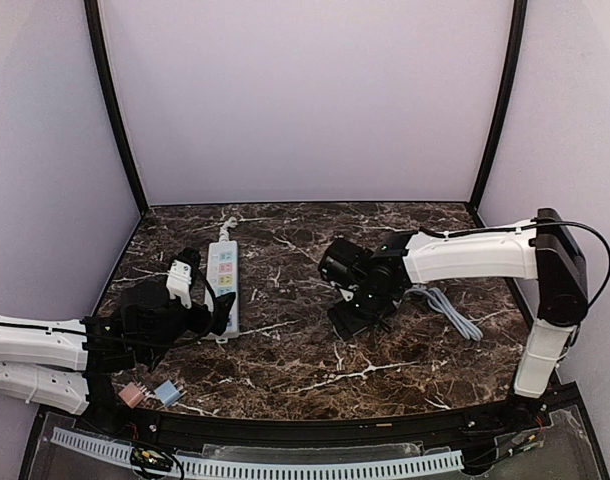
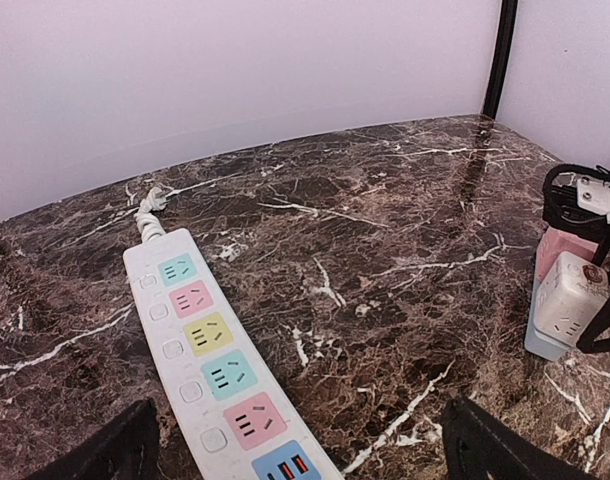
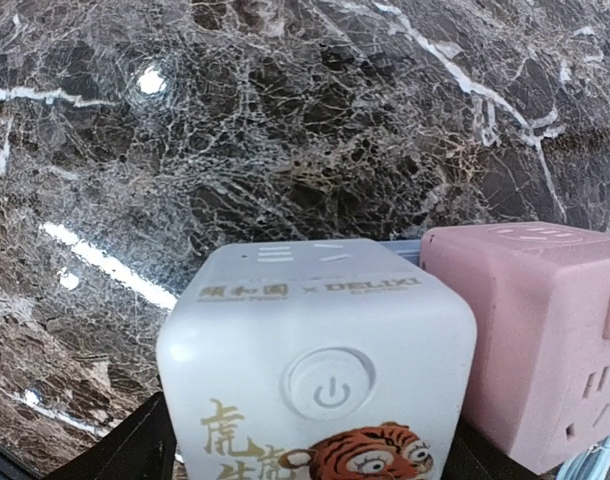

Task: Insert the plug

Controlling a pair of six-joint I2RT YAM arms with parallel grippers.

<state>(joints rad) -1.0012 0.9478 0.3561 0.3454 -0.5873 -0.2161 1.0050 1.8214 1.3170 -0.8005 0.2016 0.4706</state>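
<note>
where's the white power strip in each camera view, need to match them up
Top external: the power strip lies left of centre, running away from the arms.
Left wrist: the power strip is at lower left, coloured sockets facing up.
Right wrist: not in it.
Shared landmark: the dark marble table.

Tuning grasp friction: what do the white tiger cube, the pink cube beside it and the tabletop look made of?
White tiger cube: likely plastic, satin, soft highlights, printed graphic.
Pink cube: likely matte plastic, moulded slots.
Tabletop: glossy marble or marble-look laminate, white veins, glare spots; can't tell which.
</note>
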